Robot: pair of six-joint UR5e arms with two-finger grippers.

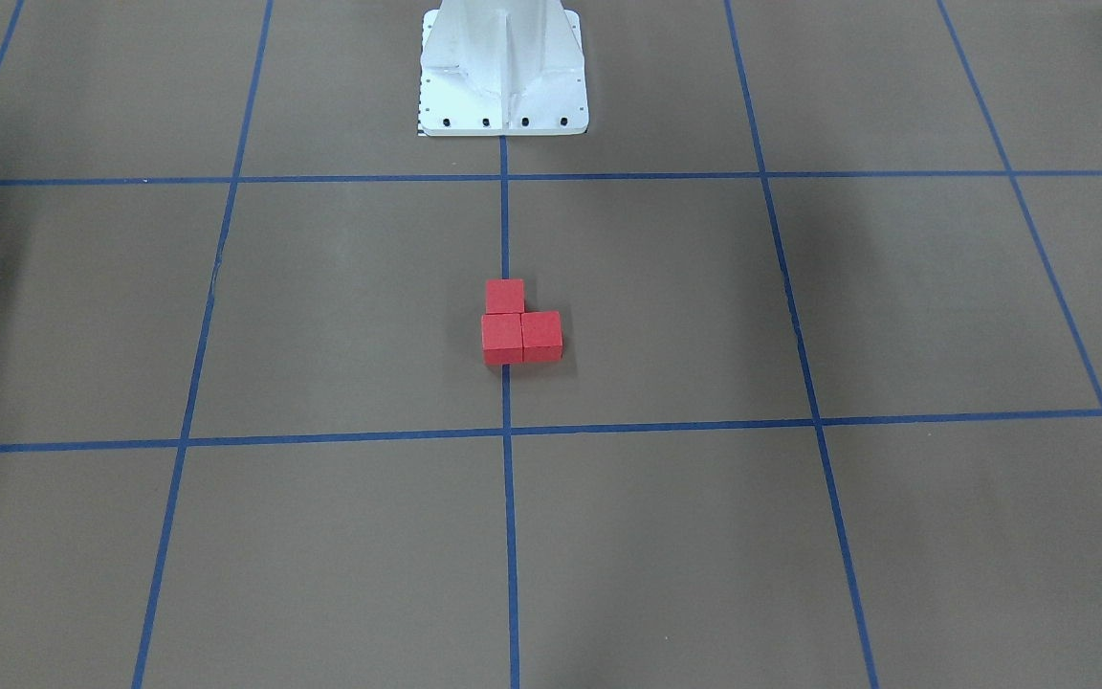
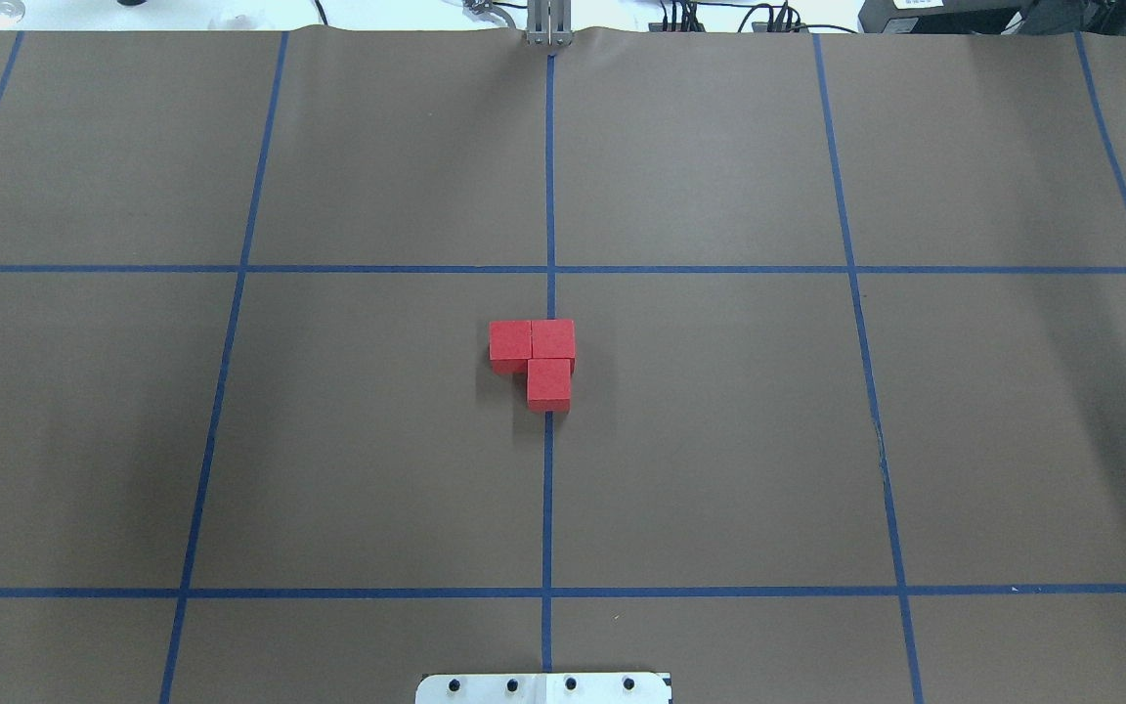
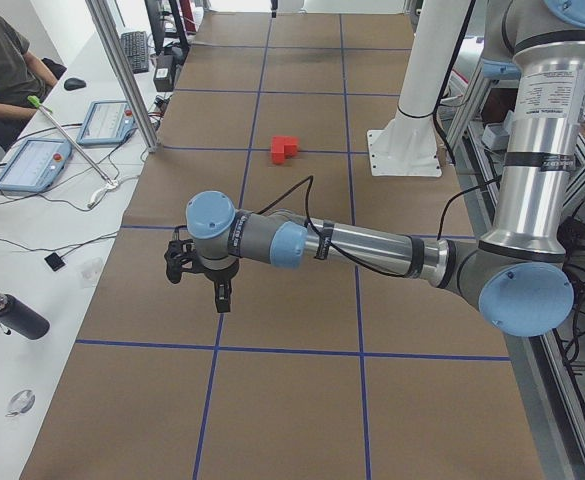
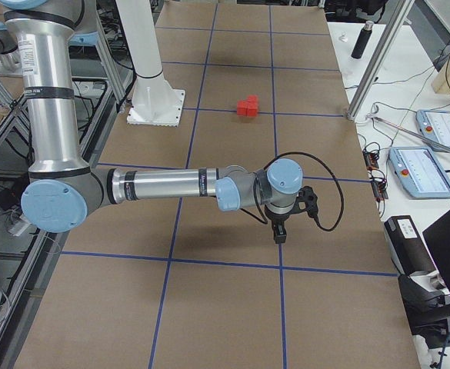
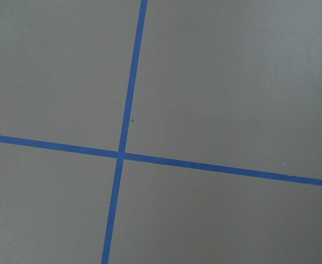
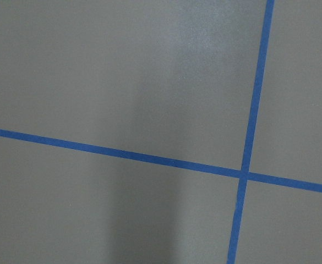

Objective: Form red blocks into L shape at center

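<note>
The red blocks [image 2: 534, 357] sit L-shaped at center [image 2: 612, 391], 3 o'clock from my left hand [image 3: 222, 302], 9 o'clock from my right hand [image 4: 278, 235]; both are open and empty.

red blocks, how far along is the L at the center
Done: the three red blocks sit touching in an L on the middle tape line. In hand: nothing; the left gripper and right gripper hang far from them. Left: apparently nothing.
</note>
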